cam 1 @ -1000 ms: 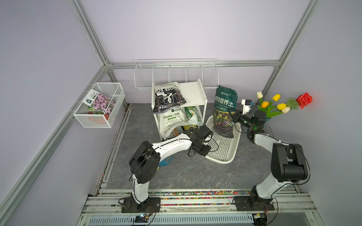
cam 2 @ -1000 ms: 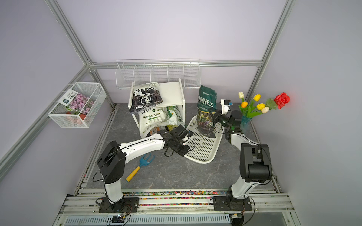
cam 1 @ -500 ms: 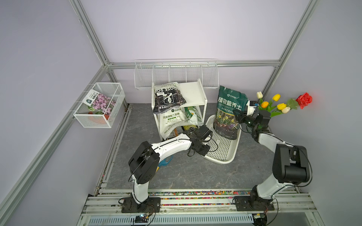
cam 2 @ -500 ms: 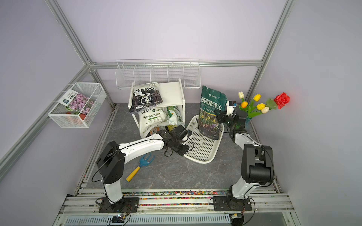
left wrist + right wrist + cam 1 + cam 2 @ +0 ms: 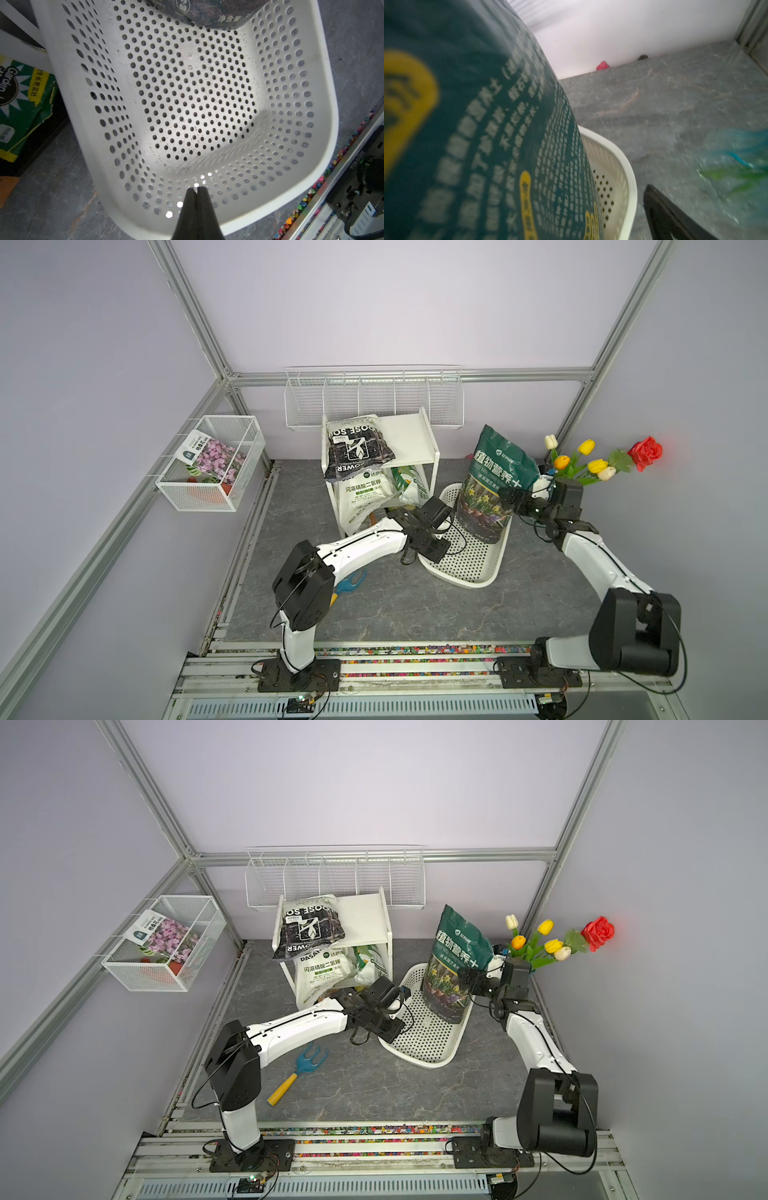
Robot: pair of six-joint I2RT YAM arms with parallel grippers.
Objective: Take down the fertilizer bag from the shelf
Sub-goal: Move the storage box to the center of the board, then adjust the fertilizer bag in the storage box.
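Note:
The dark green fertilizer bag (image 5: 494, 477) (image 5: 455, 952) stands upright in the far end of the white perforated basket (image 5: 469, 583) (image 5: 424, 1060), to the right of the white shelf (image 5: 409, 435) (image 5: 365, 919). My right gripper (image 5: 509, 499) (image 5: 467, 979) is open at the bag's right edge. In the right wrist view the bag (image 5: 477, 124) fills the near side, and one finger (image 5: 662, 212) stands apart from it, beyond the basket rim (image 5: 629, 176). My left gripper (image 5: 434, 548) (image 5: 390, 1029) (image 5: 196, 188) is shut, with its tips at the basket's near wall (image 5: 324, 83).
A black soil bag (image 5: 357, 448) lies on the shelf's top board, with a white bag (image 5: 363, 489) and a green-white bag (image 5: 409, 485) below. Flowers in a vase (image 5: 590, 460) stand right behind my right wrist. A blue hand rake (image 5: 307, 1063) lies under my left arm. Wire baskets (image 5: 212, 464) (image 5: 374, 398) hang on the walls.
My right gripper went from shut on the green bag's edge to open and drew back slightly to the right. The bag turned its face more toward the camera. The left arm rose slightly.

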